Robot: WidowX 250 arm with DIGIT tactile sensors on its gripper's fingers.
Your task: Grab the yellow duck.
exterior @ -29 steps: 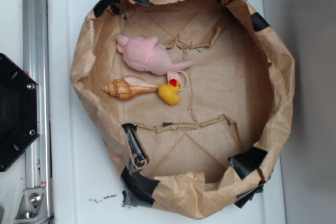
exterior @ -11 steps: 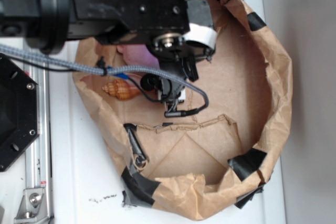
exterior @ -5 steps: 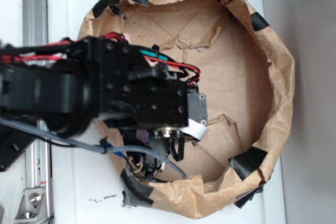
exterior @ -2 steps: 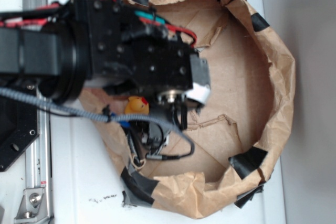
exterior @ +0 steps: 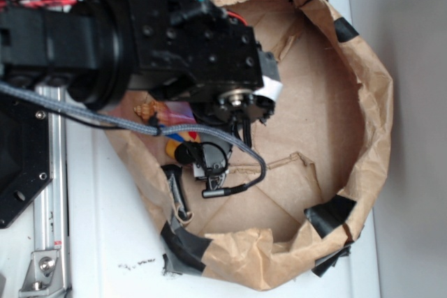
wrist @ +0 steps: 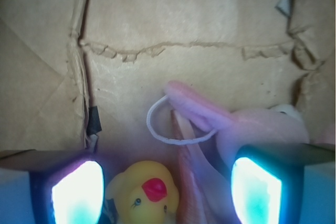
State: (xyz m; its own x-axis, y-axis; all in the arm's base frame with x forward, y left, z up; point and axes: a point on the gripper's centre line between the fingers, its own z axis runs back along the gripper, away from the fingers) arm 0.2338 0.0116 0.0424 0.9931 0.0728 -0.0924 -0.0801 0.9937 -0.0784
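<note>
Robot lab bench: white tabletop (exterior: 105, 228), aluminium rail (exterior: 52, 193), taped brown-paper pen (exterior: 370, 123).

No legible text, label, brand, number or sign is found in either view. The dark marks on the white surface (exterior: 136, 265) at the lower left of the exterior frame are specks and form no readable characters.

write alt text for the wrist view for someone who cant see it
A yellow duck with a red-orange beak sits at the bottom edge, between the tool's two glowing fingertips, nearer the left one. A pink plush toy with a white string loop lies to its right on creased brown paper.
</note>
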